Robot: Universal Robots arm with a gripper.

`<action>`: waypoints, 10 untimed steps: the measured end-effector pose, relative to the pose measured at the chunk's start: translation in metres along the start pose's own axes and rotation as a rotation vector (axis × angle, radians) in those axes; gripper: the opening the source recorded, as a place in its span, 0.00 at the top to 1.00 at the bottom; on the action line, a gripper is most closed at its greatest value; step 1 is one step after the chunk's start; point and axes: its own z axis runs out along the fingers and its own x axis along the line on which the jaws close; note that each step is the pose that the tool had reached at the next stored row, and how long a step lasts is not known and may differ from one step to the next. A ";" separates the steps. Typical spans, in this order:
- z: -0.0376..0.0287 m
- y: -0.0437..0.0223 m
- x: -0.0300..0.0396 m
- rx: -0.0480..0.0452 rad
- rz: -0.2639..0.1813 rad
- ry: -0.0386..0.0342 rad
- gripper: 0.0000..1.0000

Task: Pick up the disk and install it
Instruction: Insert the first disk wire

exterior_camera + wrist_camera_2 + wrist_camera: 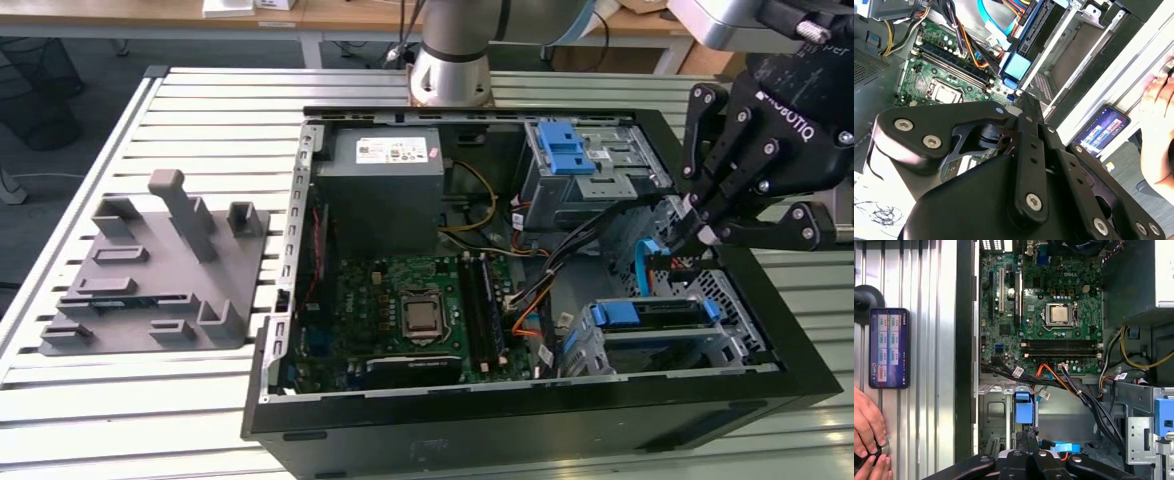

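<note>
We see a slatted metal table point(107, 410) carrying an open black computer case point(534, 425), which lies on its side with its inside facing up. The arm point(447, 60) rises just behind the case. On the exterior view's left, apart from the case, a grey moulded fixture point(147, 270) sits on the slats.

Inside the case, a grey power supply point(387, 185) with a white sticker lies next to the green motherboard point(400, 300). A metal drive cage point(587, 165) with a blue latch sits towards the exterior view's right.

The black gripper point(687, 238) hangs over the case at the exterior view's right, above the drive bays. Its fingers are drawn together at the tips, and they hold nothing that we can see. In the first wrist view the fingertips point(1022, 439) sit just beside a light blue tab point(1024, 409). We cannot tell whether they touch it.

The disk point(651, 314) stands on edge in the lower bay, in the case corner under the gripper, with blue plastic at its end and along its lower edge. A blue cable point(649, 262) curves between the gripper's tips and the disk.

A phone point(888, 347) with a lit screen lies on the slats beside the case wall, and a person's hand point(866, 432) rests near it.
</note>
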 end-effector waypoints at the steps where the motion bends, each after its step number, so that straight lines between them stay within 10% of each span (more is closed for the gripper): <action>1: 0.0001 0.0000 0.0000 0.0002 0.000 -0.0002 0.89; 10: 0.0047 -0.0064 -0.0003 0.0005 0.000 -0.0001 0.89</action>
